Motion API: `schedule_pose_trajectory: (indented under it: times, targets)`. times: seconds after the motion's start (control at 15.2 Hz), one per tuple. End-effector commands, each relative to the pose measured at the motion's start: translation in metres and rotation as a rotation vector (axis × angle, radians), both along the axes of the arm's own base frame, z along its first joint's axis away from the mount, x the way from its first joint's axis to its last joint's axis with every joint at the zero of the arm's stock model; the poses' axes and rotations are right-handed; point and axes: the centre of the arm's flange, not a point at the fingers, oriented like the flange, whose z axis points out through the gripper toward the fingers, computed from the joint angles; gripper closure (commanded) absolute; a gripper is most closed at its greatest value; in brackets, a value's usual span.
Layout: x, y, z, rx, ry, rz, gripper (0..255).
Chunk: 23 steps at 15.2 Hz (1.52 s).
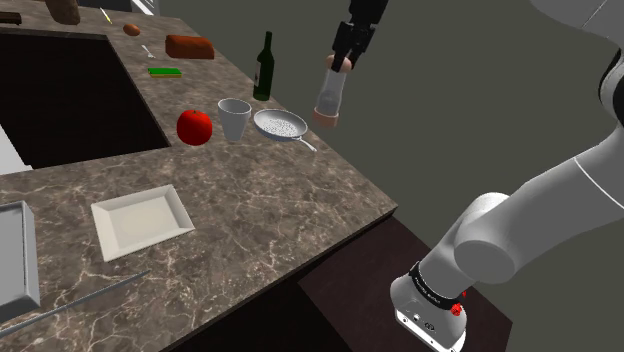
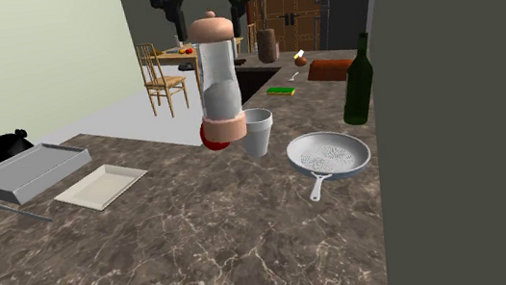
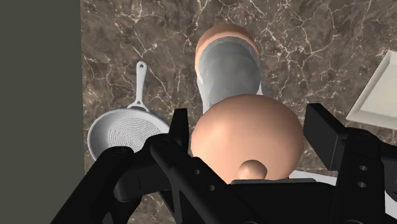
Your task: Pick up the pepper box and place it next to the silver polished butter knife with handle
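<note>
Gripper [image 3: 248, 130] up close, clamped on the mill [image 1: 328, 95] at its top; it hangs upright over the counter [image 1: 285, 205] near the pan [image 1: 280, 124]. Best play: carry it high over cup [image 1: 234, 118] and apple [image 1: 195, 126], past the plate [image 1: 140, 220], then lower gently just beside the knife [image 1: 76, 299], clear of the tray [image 1: 15, 255].

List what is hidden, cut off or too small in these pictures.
Red fruit: second exterior view, mostly behind the pepper mill.
Tray: shoulder view, cut by the left edge.
White plate: wrist view, cut by the picture's edge.
Gripper: second exterior view, cut by the top edge.
</note>
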Motion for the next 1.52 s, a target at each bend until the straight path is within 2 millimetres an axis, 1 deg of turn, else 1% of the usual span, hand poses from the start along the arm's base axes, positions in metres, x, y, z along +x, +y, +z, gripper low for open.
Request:
schedule_pose_trajectory:
  times: [0.0,1.45]
  targets:
    - [-0.007,0.025,0.002,0.000,0.000,-0.002,255]
    - [-0.088,0.304,0.003,0.000,0.000,-0.002,255]
